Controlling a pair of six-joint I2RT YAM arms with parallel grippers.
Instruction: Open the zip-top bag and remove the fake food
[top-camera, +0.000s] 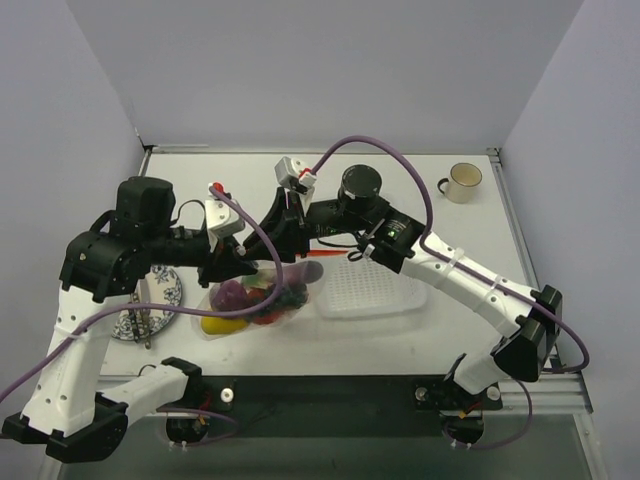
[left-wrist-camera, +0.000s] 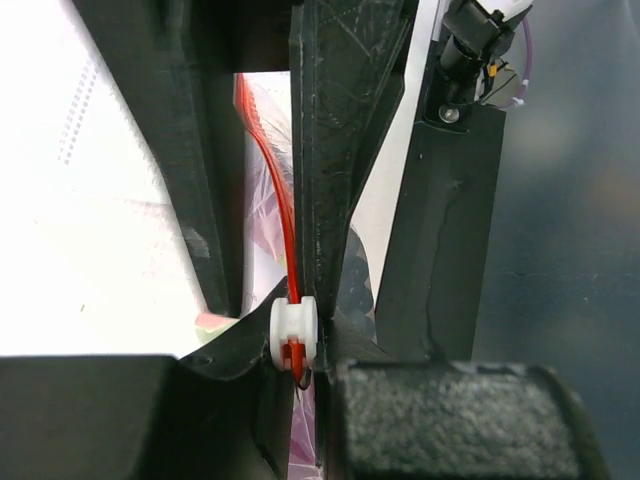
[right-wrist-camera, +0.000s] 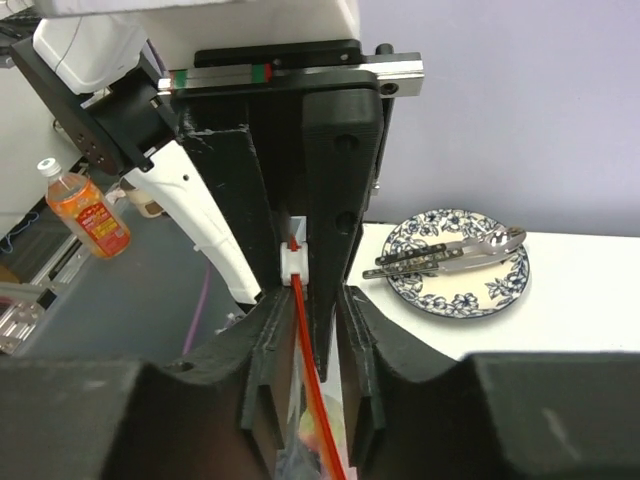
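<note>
The left pincer (top-camera: 238, 268) is gripping the white slider (left-wrist-camera: 294, 335) of the zip-top bag (top-camera: 250, 300), which is held up over the desk (top-camera: 400, 190). Its zip strip (left-wrist-camera: 283, 210) is running lengthwise between the right pincer's (right-wrist-camera: 303, 310) parted jaws.

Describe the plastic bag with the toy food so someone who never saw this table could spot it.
Start at the white table. Between the blue-patterned plate on its left side and the white mesh basket near the middle hangs the zip-top bag. It is the only see-through thing there, with an orange-red strip along its mouth and bright fake food inside.
</note>
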